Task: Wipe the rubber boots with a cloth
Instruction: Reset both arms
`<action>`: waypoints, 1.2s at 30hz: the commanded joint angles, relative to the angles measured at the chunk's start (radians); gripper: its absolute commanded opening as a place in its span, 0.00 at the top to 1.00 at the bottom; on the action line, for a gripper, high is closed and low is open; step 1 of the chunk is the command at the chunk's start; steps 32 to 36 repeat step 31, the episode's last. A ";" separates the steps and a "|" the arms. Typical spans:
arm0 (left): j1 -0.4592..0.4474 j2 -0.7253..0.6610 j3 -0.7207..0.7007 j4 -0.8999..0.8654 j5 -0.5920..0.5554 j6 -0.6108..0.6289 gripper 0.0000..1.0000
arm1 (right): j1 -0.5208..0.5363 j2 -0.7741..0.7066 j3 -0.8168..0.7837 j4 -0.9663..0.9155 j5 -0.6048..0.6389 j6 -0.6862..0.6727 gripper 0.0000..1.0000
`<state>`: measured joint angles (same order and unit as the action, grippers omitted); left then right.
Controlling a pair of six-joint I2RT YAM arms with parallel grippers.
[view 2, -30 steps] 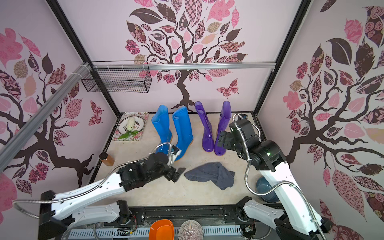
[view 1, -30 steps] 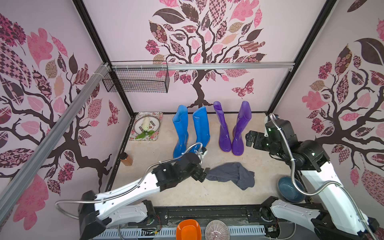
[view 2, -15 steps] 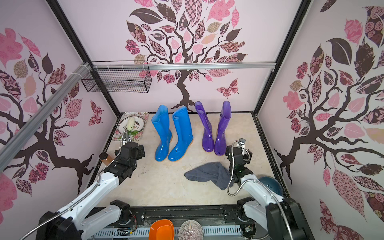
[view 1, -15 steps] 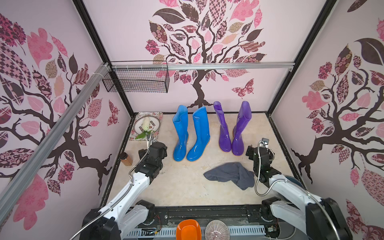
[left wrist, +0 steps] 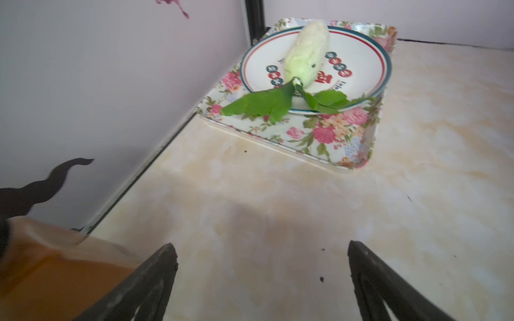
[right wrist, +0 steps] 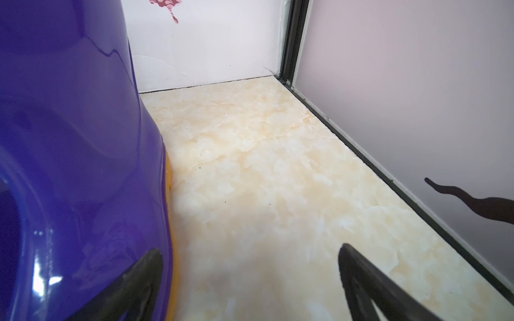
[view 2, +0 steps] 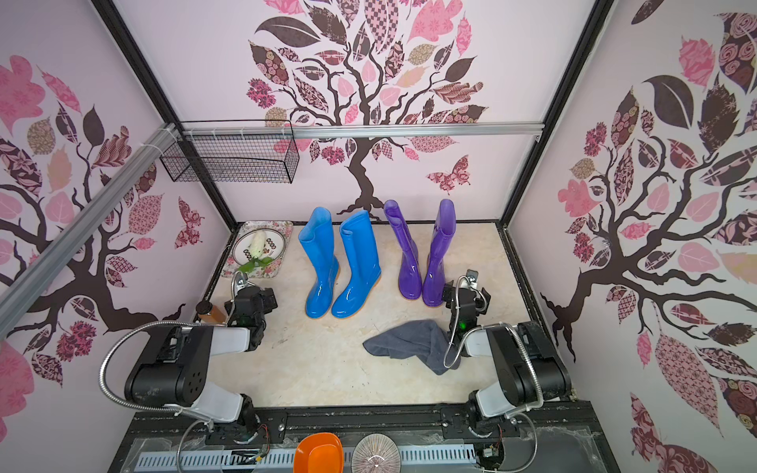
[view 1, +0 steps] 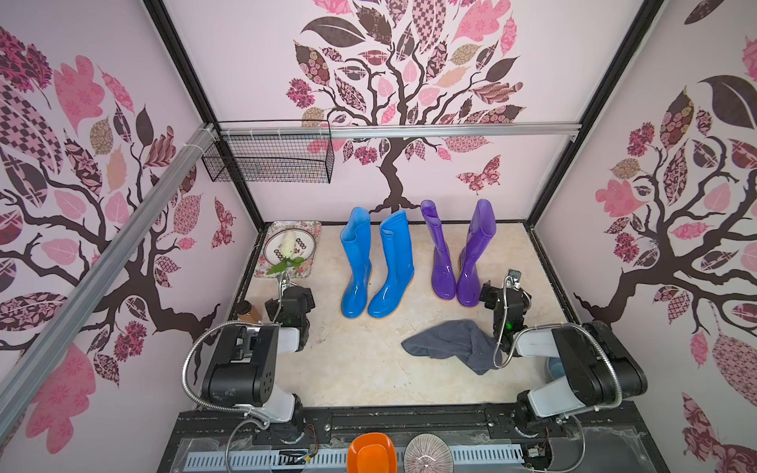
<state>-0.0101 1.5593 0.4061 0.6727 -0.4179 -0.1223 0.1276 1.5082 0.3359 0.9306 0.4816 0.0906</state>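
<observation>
Left tool (left wrist: 260, 244) and right tool (right wrist: 251, 248) have both drawn back — jaws spread wide, empty — cloth (view 1: 450, 344) unmoved.

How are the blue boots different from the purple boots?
The blue boots stand close together; the purple boots' tops lean apart. The blue boots' legs look wider than the purple boots' legs. The grey cloth lies nearer the purple boots than the blue boots. All stand upright, shiny, with orange-yellow soles.
</observation>
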 commanded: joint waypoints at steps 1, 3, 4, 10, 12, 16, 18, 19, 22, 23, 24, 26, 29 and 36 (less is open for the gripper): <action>-0.010 0.021 -0.034 0.260 0.102 0.052 0.02 | -0.030 0.008 0.007 0.066 -0.132 -0.005 0.00; -0.014 0.017 -0.028 0.237 0.091 0.053 0.02 | -0.037 0.073 -0.088 0.318 -0.135 -0.012 0.00; -0.013 0.012 -0.029 0.229 0.092 0.050 0.02 | -0.037 0.087 -0.094 0.373 -0.134 -0.028 0.00; -0.008 0.024 -0.047 0.298 0.101 0.056 0.02 | -0.033 0.050 -0.063 0.249 -0.132 -0.022 0.00; -0.008 0.026 -0.049 0.304 0.103 0.057 0.02 | -0.033 0.039 -0.057 0.216 -0.135 -0.017 0.00; -0.008 0.025 -0.049 0.301 0.103 0.058 0.02 | -0.033 0.040 -0.057 0.218 -0.133 -0.018 0.00; -0.008 0.027 -0.048 0.300 0.103 0.058 0.02 | -0.033 0.038 -0.057 0.216 -0.133 -0.017 0.00; -0.008 0.024 -0.047 0.301 0.102 0.056 0.02 | -0.034 0.038 -0.057 0.212 -0.133 -0.017 0.00; -0.008 0.027 -0.048 0.301 0.102 0.058 0.02 | -0.034 0.038 -0.055 0.214 -0.133 -0.017 0.00; -0.008 0.027 -0.047 0.300 0.103 0.057 0.02 | -0.033 0.038 -0.057 0.214 -0.133 -0.017 0.00; -0.008 0.028 -0.046 0.298 0.103 0.057 0.02 | -0.033 0.039 -0.056 0.214 -0.133 -0.017 0.00; -0.012 0.028 -0.048 0.304 0.110 0.067 0.02 | -0.034 0.039 -0.055 0.213 -0.133 -0.017 0.00; -0.017 0.030 -0.048 0.306 0.104 0.071 0.02 | -0.034 0.039 -0.056 0.215 -0.133 -0.017 0.00; -0.014 0.026 -0.052 0.307 0.108 0.067 0.02 | -0.034 0.040 -0.054 0.215 -0.135 -0.015 0.00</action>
